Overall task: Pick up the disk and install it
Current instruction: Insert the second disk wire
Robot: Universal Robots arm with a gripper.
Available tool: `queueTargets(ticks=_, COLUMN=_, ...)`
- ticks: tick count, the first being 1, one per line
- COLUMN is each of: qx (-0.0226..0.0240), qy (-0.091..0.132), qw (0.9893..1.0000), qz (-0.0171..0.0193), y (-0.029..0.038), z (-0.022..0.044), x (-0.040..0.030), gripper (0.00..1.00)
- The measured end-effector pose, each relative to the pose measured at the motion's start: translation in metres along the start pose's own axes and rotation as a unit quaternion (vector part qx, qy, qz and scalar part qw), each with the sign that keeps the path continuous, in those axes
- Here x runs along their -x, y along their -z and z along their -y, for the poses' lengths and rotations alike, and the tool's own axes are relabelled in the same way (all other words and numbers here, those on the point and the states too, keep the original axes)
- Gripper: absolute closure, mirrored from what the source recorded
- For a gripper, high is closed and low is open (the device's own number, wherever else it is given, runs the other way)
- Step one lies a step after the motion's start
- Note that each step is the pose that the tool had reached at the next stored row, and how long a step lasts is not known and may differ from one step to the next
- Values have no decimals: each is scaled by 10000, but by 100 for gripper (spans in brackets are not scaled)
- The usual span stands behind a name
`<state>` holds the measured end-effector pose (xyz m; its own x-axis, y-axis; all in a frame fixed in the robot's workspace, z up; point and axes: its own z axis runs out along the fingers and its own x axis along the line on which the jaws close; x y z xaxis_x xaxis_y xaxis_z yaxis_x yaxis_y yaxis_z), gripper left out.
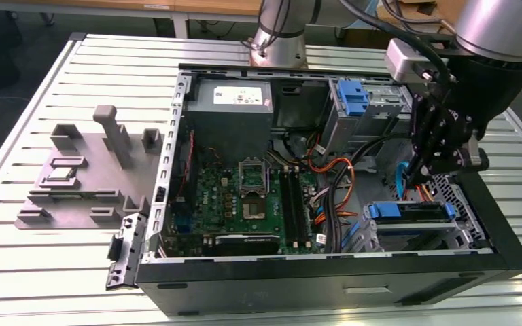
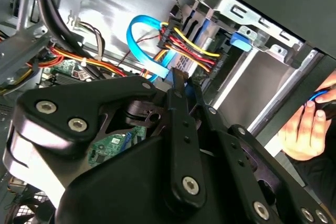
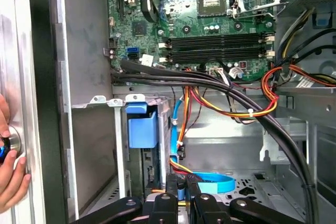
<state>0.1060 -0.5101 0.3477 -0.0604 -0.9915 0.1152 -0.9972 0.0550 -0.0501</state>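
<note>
In the exterior view the gripper (image 1: 421, 178) hung inside the open computer case (image 1: 334, 292), near its right wall above the blue-fronted drive bay (image 1: 410, 212). In both wrist views its fingers (image 2: 181, 85) were nearly closed — most likely gripping the blue cable — beside the cables (image 3: 181, 169); a person's hand (image 3: 10, 182) rested on the case edge. I could make out the disk in the drive bay.

Exterior view sits high and pulled back, looking down into the whole open computer case (image 1: 334, 265) on the tabletop (image 1: 25, 272). Both wrist views are way closer, down inside the case, looking past the gripper. Both catch the blue cable (image 2: 144, 40) and drive cage (image 3: 142, 124).
</note>
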Motion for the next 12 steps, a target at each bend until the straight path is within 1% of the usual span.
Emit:
queueTargets(ticks=2, qx=-4, qy=0, qw=10000, qz=0, y=-13, z=1, x=-31, gripper=80)
queueTargets(ticks=4, qx=-18, qy=0, qw=10000, qz=1, y=-22, z=3, x=-50, gripper=80)
queueTargets(ticks=5, qx=-31, qy=0, qw=10000, qz=2, y=-25, z=3, x=-56, gripper=80)
queueTargets(ticks=9, qx=-116, qy=0, qw=9999, qz=8, y=-32, z=-3, x=-94, gripper=80)
queueTargets(ticks=12, qx=-123, qy=3, qw=9999, qz=10, y=-35, z=-3, x=-105, gripper=80)
